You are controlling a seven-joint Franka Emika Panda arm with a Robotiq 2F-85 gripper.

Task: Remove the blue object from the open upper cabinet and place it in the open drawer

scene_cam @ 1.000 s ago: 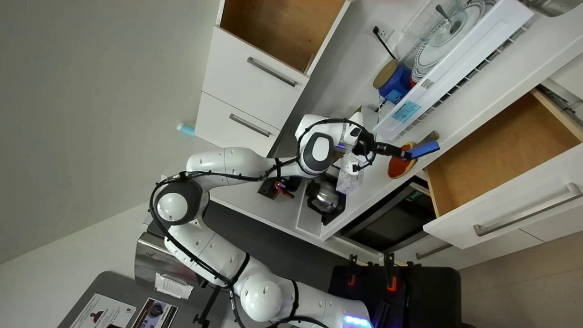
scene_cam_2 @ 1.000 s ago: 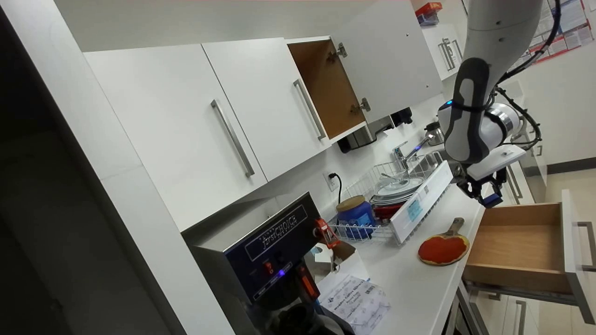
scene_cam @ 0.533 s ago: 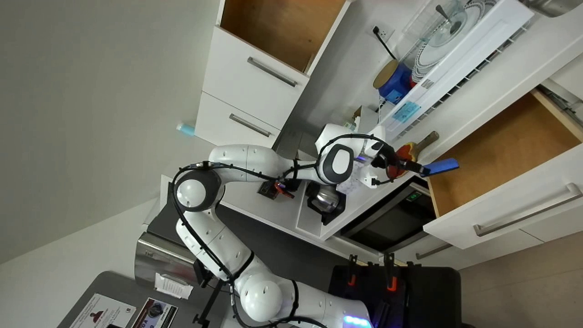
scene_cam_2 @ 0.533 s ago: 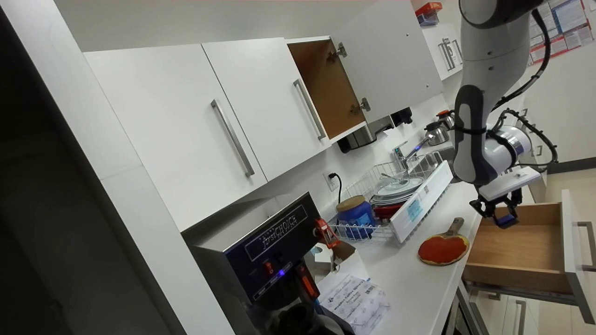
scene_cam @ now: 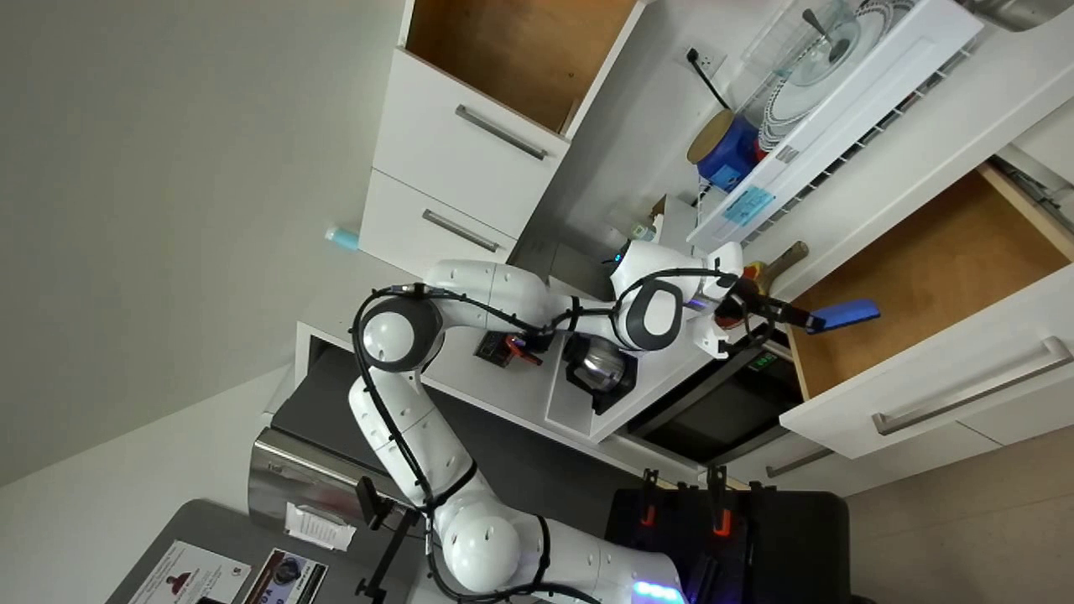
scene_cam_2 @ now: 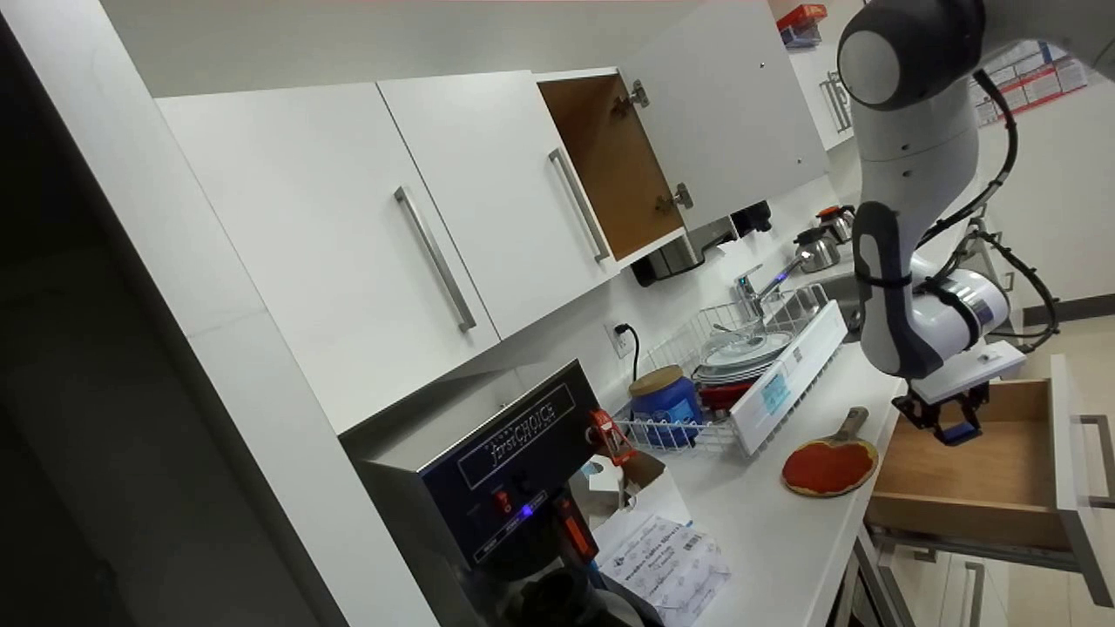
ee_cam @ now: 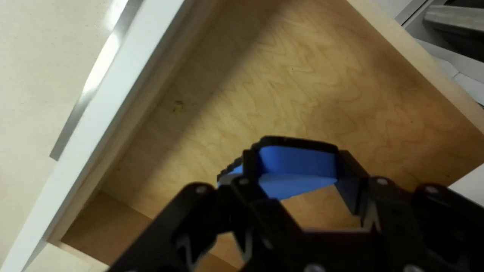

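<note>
Block, blue, probably light and firm, best pinched by its sides, hangs over the open drawer; the claw, parted only to the block's width, grips it there.

On the white table a red paddle is laid near the edge; a white-fronted dish rack is placed nearby; an open box, a printed packet and a dark-fronted machine are set close together.
</note>
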